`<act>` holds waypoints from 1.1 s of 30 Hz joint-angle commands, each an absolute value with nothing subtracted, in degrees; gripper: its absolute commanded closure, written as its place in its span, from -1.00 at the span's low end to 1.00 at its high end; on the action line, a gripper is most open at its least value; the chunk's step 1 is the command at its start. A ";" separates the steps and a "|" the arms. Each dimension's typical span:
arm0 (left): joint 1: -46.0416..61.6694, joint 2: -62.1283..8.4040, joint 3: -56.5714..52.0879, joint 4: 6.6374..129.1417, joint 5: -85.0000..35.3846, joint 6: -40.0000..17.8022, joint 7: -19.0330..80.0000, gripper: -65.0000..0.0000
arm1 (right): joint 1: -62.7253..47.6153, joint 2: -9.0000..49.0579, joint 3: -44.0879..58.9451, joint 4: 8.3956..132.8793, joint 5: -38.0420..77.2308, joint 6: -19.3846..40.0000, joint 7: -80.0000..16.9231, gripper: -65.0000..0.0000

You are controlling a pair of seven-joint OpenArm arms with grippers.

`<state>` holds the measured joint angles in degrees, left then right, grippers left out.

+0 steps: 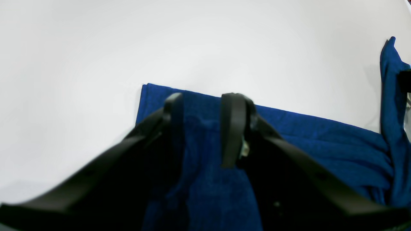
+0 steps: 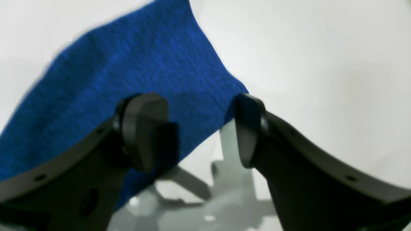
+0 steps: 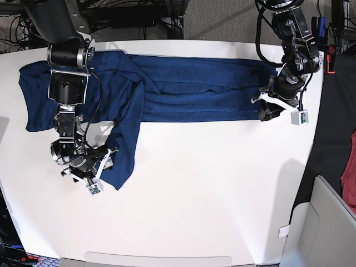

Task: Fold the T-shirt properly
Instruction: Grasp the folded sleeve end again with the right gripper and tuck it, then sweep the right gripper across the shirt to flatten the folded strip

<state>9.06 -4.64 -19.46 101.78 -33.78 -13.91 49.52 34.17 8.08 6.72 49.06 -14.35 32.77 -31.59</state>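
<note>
- Right gripper (image 2: 197, 128) is seen at 8 o'clock on the table (image 3: 211, 194), claw spread wide and nothing pinched; 1 finger sits over the sleeve end (image 2: 144, 57), the other just off its edge.
- The T-shirt (image 3: 194, 92) is laid as a long band across the 12 o'clock side of the table, with 1 sleeve (image 3: 125, 150) trailing down toward 7 o'clock.
- Step judged: the loose sleeve is to be taken and folded back onto the body.
- To do it well, both layers of the cuff should be caught at the corner, lifted just clear and carried toward 12 o'clock, then laid flat along the band so no crease is dragged in.
- Left gripper (image 1: 204, 109) is parked at 2 o'clock well above the shirt's end, fingers part apart with blue cloth below them; no cloth is pinched.
- That end should be kept anchored while the sleeve is moved, so the band is not pulled askew.
- Hidden: the shirt's far left part is partly covered by the right arm in the base view.
- Contact between the fingertips and the cloth is lost in blur and dark shadow in the right wrist view.
- The second sleeve cannot be made out among the folds.
</note>
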 commanded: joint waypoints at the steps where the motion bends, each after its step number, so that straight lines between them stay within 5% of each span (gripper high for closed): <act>1: 8.57 -5.14 -19.65 102.81 -34.59 -14.20 48.66 0.40 | 36.44 8.57 6.64 48.48 -14.90 32.48 -31.69 -0.15; 9: 8.57 -5.14 -19.65 102.81 -34.59 -14.29 48.66 0.40 | 36.44 8.75 6.46 41.54 -14.90 32.57 -32.48 -0.10; 17: 8.57 -5.14 -19.65 102.81 -34.59 -14.29 48.66 0.40 | 34.77 8.22 6.55 45.85 -14.55 37.41 -40.75 1.00; 33: 8.66 -5.14 -19.65 102.81 -34.59 -14.29 48.66 0.40 | 19.65 -1.80 5.85 89.36 -8.48 40.00 -62.20 0.99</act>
